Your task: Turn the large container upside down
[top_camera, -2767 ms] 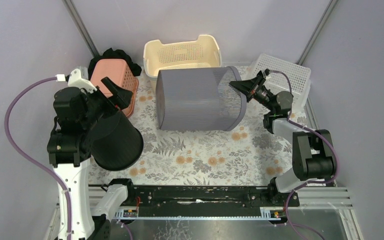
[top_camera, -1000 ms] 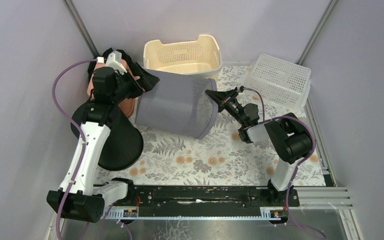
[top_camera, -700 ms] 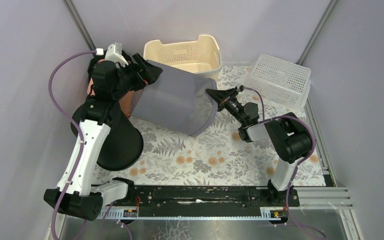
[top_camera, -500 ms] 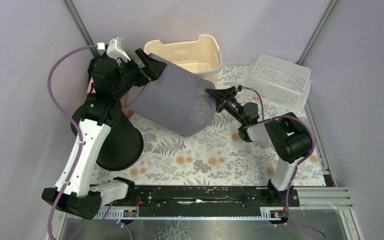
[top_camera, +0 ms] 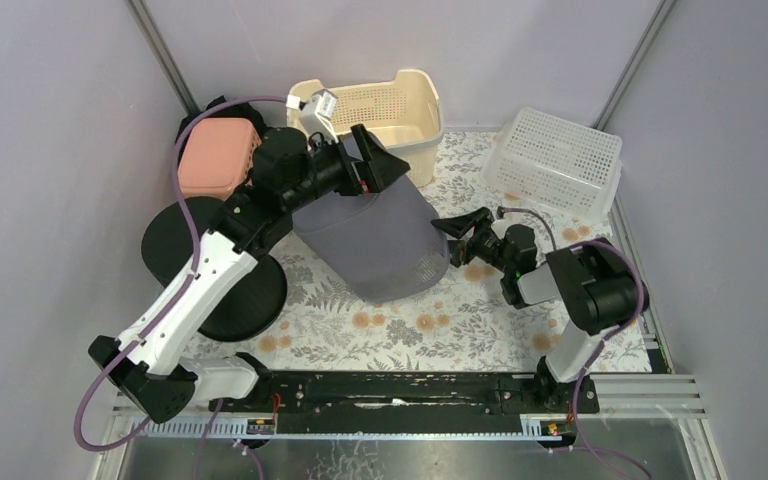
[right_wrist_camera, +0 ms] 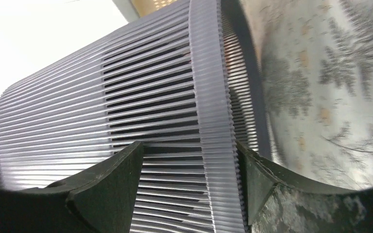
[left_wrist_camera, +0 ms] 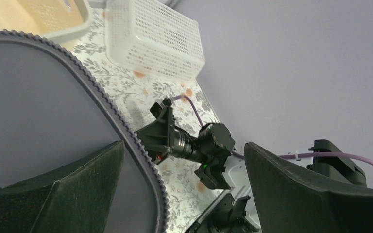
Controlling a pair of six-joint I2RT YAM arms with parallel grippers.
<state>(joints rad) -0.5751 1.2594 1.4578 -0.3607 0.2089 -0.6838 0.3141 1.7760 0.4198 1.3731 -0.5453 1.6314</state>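
Note:
The large container (top_camera: 380, 245), grey and ribbed, stands mouth down on the floral mat, leaning slightly, its closed base up. My left gripper (top_camera: 378, 165) is open wide at the top. In the left wrist view one finger (left_wrist_camera: 68, 189) lies over the flat base (left_wrist_camera: 34, 107) and the other hangs past its beaded edge, so the left gripper (left_wrist_camera: 184, 194) holds nothing. My right gripper (top_camera: 450, 235) sits low at the container's right side. In the right wrist view the right gripper (right_wrist_camera: 189, 189) is open, its jaws straddling the rim band (right_wrist_camera: 209, 111) of the slatted wall (right_wrist_camera: 102, 97).
A cream basket (top_camera: 365, 105) stands at the back, a white mesh basket (top_camera: 558, 160) at the back right, and a pink basket (top_camera: 218, 158) at the back left. A black container (top_camera: 210, 280) lies under the left arm.
The container has gone from lying on its side to base up as the left arm swung right over it. The right gripper opened off the rim and dropped lower.

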